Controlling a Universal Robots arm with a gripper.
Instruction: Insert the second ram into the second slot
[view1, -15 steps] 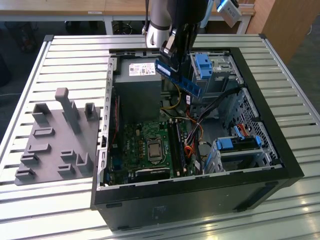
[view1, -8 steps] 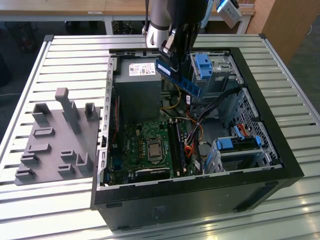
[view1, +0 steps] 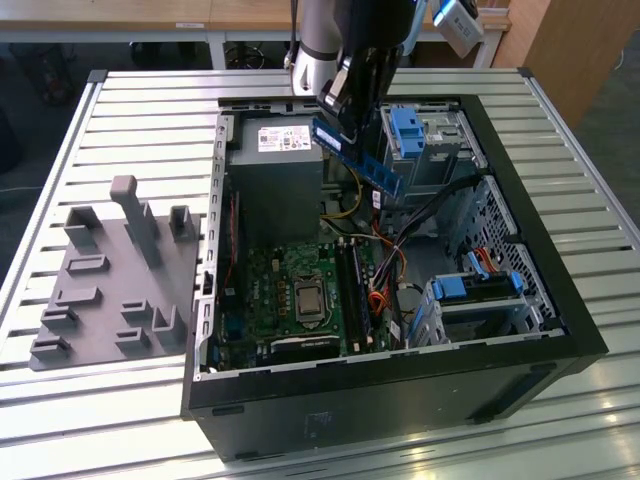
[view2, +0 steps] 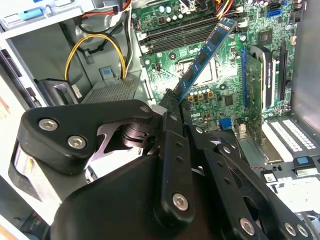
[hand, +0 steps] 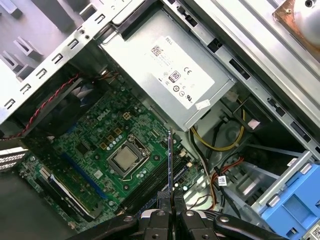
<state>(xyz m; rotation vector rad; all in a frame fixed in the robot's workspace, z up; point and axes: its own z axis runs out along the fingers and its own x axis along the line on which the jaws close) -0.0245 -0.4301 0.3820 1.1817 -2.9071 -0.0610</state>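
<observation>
My gripper (view1: 338, 112) hangs over the open computer case (view1: 560, 300), shut on the second ram (view1: 358, 158), a thin blue stick that slants down toward the exterior view's right. In the second wrist view the ram (view2: 202, 57) juts out from the fingers (view2: 171, 120) over the green motherboard (view2: 220, 95). In the first wrist view it appears edge-on (hand: 170, 160) above the closed fingertips (hand: 165, 200). The dark memory slots (view1: 355, 290) (view2: 182, 32) lie below on the board, apart from the stick. Which slot is the second one, I cannot tell.
A grey power supply (view1: 275, 170) sits at the back of the case. Blue drive-bay tabs (view1: 405, 130) (view1: 480, 285) and loose cables (view2: 97, 50) crowd the exterior view's right side. A grey fixture block (view1: 110, 280) rests on the slatted table (view1: 150, 110) at that view's left.
</observation>
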